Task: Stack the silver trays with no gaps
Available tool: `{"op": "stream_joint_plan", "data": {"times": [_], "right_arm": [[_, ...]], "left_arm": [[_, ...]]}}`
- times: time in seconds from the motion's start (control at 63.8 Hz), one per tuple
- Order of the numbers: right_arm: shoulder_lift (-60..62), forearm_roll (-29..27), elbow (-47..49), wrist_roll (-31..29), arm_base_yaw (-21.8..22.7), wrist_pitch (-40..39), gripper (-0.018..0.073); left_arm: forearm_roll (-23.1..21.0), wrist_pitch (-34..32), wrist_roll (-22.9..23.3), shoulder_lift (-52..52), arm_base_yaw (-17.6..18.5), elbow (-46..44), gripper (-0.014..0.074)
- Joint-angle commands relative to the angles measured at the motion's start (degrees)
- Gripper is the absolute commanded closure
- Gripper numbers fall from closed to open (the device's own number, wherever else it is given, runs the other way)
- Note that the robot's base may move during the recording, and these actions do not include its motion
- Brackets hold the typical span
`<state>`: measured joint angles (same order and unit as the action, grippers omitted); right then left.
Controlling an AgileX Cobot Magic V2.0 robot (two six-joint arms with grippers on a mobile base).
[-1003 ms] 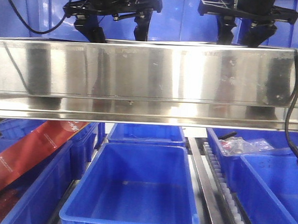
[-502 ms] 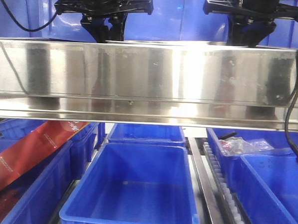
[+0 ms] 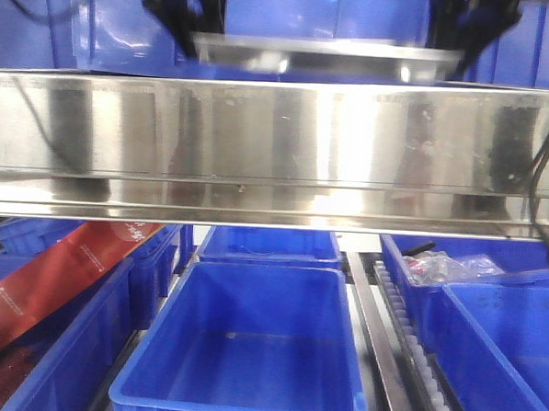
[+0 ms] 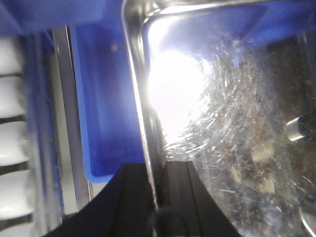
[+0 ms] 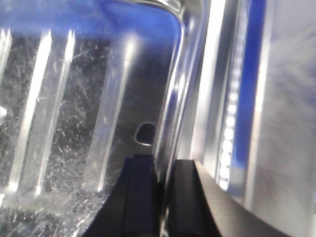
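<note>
Down at lower left, beneath the long steel rail (image 3: 259, 149), finds a red packet (image 3: 59, 272) slanted across blue bins (image 3: 258, 352). Up at top left, pinches the left rim of the silver tray (image 3: 324, 56) with the left gripper (image 4: 155, 205), one of the fingers (image 4: 131, 197) outside the thin edge and one inside. Holds that tray level, above the rail in the front view, motion-blurred. From the left wrist, takes in white rollers (image 4: 12, 123), then one of the blue bins, then the rim and the scratched tray floor, bright with glare. At top right, pinches the opposite rim with the right gripper (image 5: 162, 197) likewise, fingers pressed on the edge from both sides, dark against the shiny metal.
</note>
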<state>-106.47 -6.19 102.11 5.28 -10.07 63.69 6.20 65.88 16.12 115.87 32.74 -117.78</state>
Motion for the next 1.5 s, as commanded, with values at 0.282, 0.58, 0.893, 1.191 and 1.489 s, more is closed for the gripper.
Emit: {"op": "stream_joint_plan", "data": {"times": [0.282,0.58,0.893,1.191,1.489], "right_arm": [[7.7,0.0,0.2,-1.3,-0.3,2.5,0.0639],[12.4,0.0,0.4,-1.3,-0.3,-3.7,0.0639],[14.7,0.0,0.5,-1.3,-0.3,-20.0,0.0639],[14.7,0.0,0.5,-1.3,-0.3,-32.2,0.0639],[14.7,0.0,0.5,-1.3,-0.3,-32.9,0.0639]], "left_arm": [[-0.8,2.6,-0.4,-7.1,0.8,-2.5,0.0601],[-0.5,-6.2,-0.4,-11.3,1.6,-2.5,0.0601],[1.0,-19.0,-0.4,-11.5,1.6,-2.5,0.0601],[6.8,-25.1,-0.4,-11.5,1.6,-2.5,0.0601],[8.5,-25.1,-0.4,-11.5,1.6,-2.5,0.0601]]}}
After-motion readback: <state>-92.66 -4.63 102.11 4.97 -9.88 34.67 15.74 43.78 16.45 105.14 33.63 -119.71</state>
